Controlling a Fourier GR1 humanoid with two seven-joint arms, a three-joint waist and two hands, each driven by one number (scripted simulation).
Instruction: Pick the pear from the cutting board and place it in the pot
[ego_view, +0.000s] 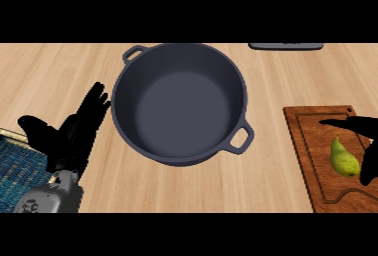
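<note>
Head view, steeply down on the pale wooden counter. Small yellow-green pear lies on the reddish-brown wooden cutting board at the right edge, stem end pointing away from the robot. Black right hand is at the pear: fingers reach over the board above the fruit, thumb comes down along its right side, so the pear sits in the gap between them. Fingers look spread, not clamped; contact with the fruit cannot be confirmed, since the hand is partly cut off by the frame edge. Judgement: grasp stage, pear not yet lifted. Large dark grey oval pot with two loop handles stands mid-counter, left of the board and apart from it, nothing inside; its wide mouth should make a forgiving target for a short carry leftwards. Black left hand rests left of the pot, fingers straight and pointing up, holding nothing, beside a blue woven cloth. A dark flat object shows at the far edge, unidentifiable.
</note>
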